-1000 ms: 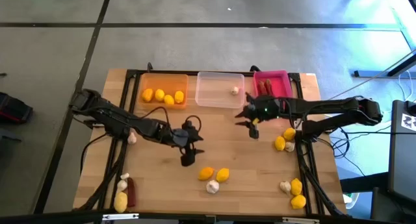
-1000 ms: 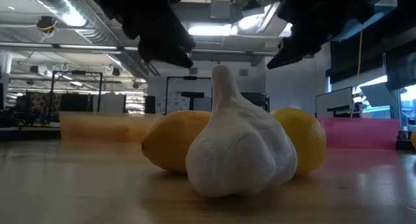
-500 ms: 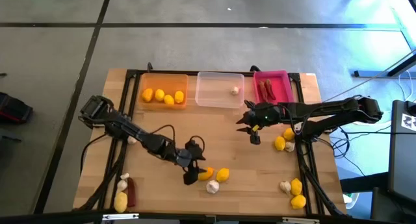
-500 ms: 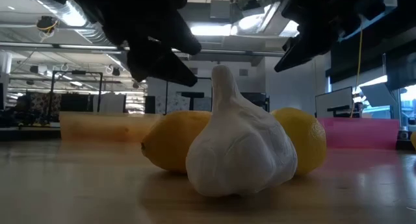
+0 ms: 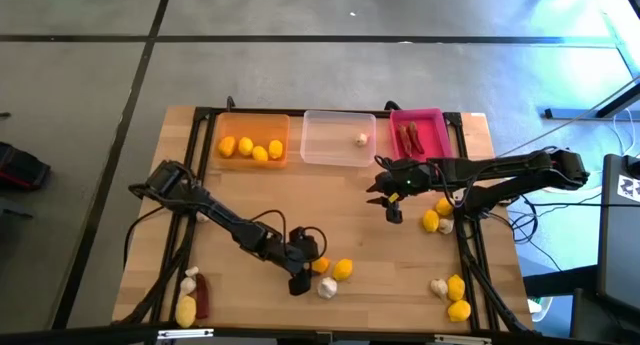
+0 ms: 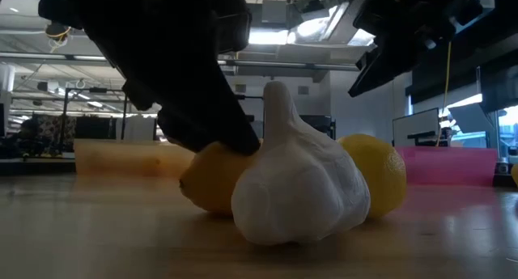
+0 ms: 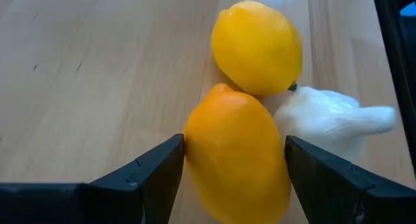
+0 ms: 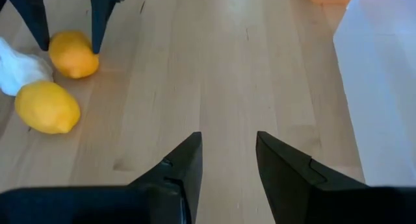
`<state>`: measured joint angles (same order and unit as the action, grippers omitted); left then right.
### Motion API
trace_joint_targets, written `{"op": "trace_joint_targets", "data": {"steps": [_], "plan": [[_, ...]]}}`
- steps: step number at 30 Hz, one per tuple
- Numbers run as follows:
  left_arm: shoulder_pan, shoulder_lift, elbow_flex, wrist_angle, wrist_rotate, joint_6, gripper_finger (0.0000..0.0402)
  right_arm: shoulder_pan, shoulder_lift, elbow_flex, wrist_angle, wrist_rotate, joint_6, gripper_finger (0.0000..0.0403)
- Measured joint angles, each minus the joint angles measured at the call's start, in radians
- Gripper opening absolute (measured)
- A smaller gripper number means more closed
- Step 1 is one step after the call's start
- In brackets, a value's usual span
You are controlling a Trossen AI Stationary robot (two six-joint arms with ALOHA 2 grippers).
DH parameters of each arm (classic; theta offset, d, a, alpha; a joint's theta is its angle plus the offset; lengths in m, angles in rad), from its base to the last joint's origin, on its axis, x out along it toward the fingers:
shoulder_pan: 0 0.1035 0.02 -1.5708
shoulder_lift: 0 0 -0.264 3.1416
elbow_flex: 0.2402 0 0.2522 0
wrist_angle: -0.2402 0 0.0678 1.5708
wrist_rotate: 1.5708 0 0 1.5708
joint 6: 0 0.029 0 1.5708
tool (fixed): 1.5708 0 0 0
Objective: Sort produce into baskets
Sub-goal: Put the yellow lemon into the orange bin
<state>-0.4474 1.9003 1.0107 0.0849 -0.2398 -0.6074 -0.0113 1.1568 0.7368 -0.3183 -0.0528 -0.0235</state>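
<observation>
The left gripper [image 7: 231, 165] is down at the table with its fingers open on either side of the orange lemon [image 7: 237, 152] — straddling it, not yet clamped, as far as the wrist view shows. Just past the fingertips lies a yellow lemon [image 7: 259, 45], touching the orange one, and a garlic bulb [image 7: 331, 120] sits right beside one finger [image 7: 338, 178]. To do this well, I would close squarely across the fruit's narrow middle and lift straight up, so the garlic bulb isn't nudged or pinched along with it. The orange tray [image 5: 253, 140], already holding lemons, lies well beyond this gripper at the far edge of the table [image 5: 250, 200]. The right gripper [image 8: 227, 159] hangs over bare wood with its fingers parted and empty, near the clear tray [image 5: 338, 138].
</observation>
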Motion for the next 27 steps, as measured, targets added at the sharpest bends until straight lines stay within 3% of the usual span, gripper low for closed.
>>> {"op": "trace_joint_targets", "data": {"steps": [10, 18, 23, 27], "plan": [[0.036, -0.004, 0.003, -0.087, 0.0, 0.053, 0.0257, -0.002, 0.0, 0.0, 0.002, 0.0, 0.0, 0.0138], [0.054, -0.004, 0.001, -0.096, 0.041, 0.06, 0.0197, -0.002, 0.0, 0.0, 0.003, 0.0, 0.0, 0.0138], [0.056, -0.036, -0.004, -0.137, 0.044, 0.083, 0.0196, -0.002, 0.0, 0.0, 0.004, 0.0, 0.0, 0.0138], [0.068, -0.099, -0.006, -0.201, -0.011, 0.085, 0.0205, -0.002, 0.0, 0.0, 0.008, 0.0, 0.0, 0.0138]]}}
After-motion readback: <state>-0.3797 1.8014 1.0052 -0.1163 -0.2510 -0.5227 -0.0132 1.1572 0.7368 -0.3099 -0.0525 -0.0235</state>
